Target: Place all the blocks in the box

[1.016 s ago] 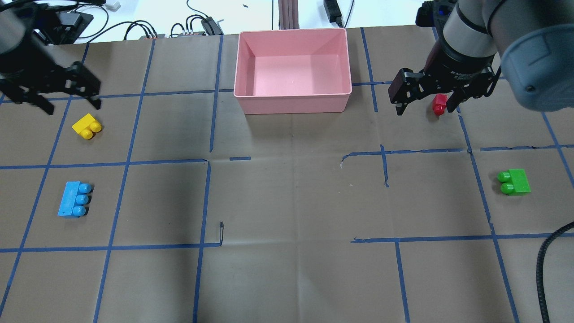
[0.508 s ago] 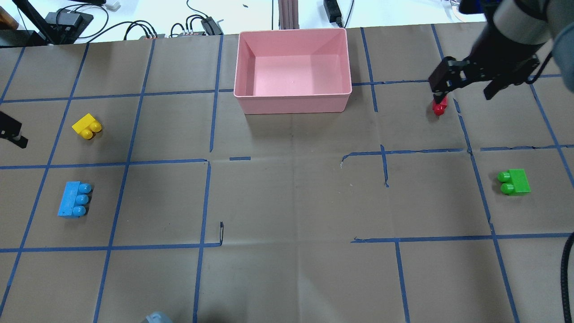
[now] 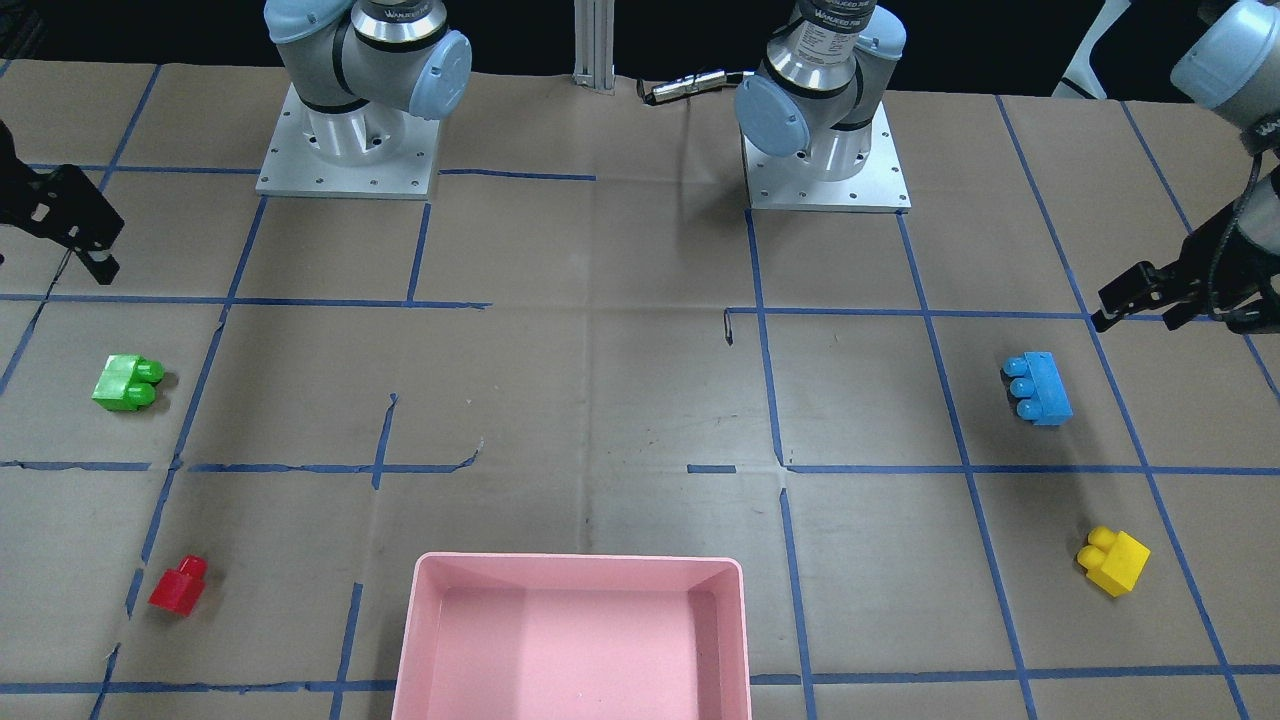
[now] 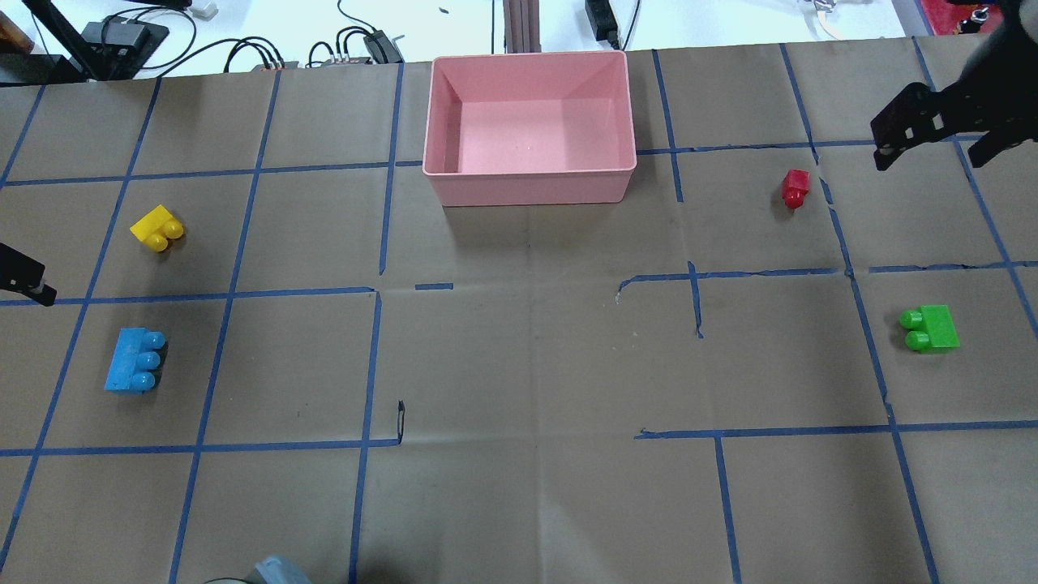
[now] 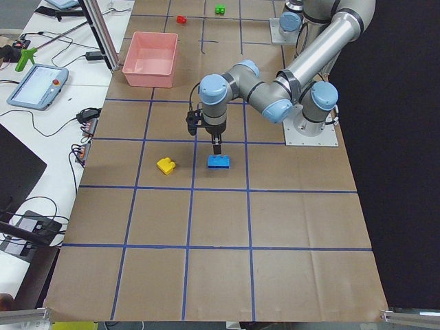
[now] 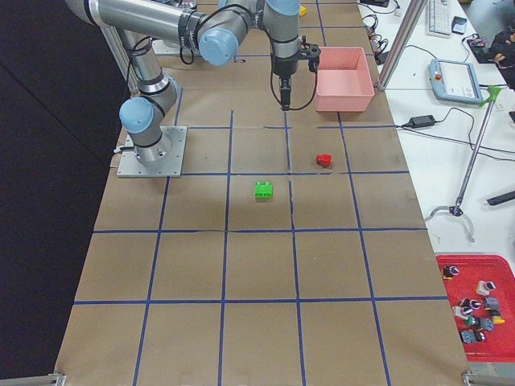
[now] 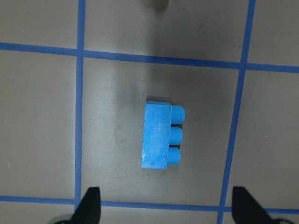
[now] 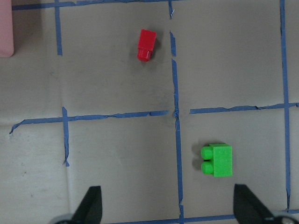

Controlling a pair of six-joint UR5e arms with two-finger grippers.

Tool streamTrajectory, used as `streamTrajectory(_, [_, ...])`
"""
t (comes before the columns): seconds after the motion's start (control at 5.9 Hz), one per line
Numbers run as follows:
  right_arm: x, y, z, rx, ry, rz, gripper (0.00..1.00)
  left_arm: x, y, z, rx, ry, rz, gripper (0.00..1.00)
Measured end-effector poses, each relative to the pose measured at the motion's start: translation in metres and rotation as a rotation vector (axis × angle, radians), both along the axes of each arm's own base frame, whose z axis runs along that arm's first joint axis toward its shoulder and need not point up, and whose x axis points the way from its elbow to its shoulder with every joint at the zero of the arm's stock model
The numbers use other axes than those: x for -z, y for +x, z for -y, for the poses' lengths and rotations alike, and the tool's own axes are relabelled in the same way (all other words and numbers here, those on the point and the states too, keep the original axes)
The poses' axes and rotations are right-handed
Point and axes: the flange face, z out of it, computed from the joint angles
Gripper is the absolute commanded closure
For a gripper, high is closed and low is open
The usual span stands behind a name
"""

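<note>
The empty pink box (image 4: 527, 188) stands at the far middle of the table. The yellow block (image 4: 157, 228) and the blue block (image 4: 135, 360) lie at the left, the red block (image 4: 795, 188) and the green block (image 4: 931, 328) at the right. My left gripper (image 7: 166, 210) is open and empty, hovering over the blue block (image 7: 161, 140); one of its fingers (image 4: 24, 280) shows at the overhead view's left edge. My right gripper (image 4: 932, 146) is open and empty, high and to the right of the red block. Its wrist view shows the red block (image 8: 146, 45) and the green block (image 8: 217, 160).
Cables and electronics (image 4: 357, 45) and a metal post (image 4: 519, 24) lie beyond the table's far edge. The two arm bases (image 3: 350, 140) (image 3: 825, 150) stand on the robot's side. Blue tape lines grid the brown paper.
The right gripper has moved from around the red block up and to the right, leaving it on the table. The left gripper has moved from beside the yellow block toward the blue block. No block moved.
</note>
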Motion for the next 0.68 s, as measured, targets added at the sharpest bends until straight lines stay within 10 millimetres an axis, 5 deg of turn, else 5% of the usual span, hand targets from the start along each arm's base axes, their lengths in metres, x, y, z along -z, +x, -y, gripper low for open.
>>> streamTrajectory(0.34, [0.004, -0.029, -0.003, -0.009, -0.014, -0.019, 0.0, 0.057, -0.005, 0.009, 0.018, -0.008, -0.003, 0.02])
streamTrajectory(0.68, [0.036, -0.07, 0.003, -0.049, 0.023, -0.036, 0.0, 0.089, -0.027, 0.033, 0.092, -0.03, 0.016, 0.02])
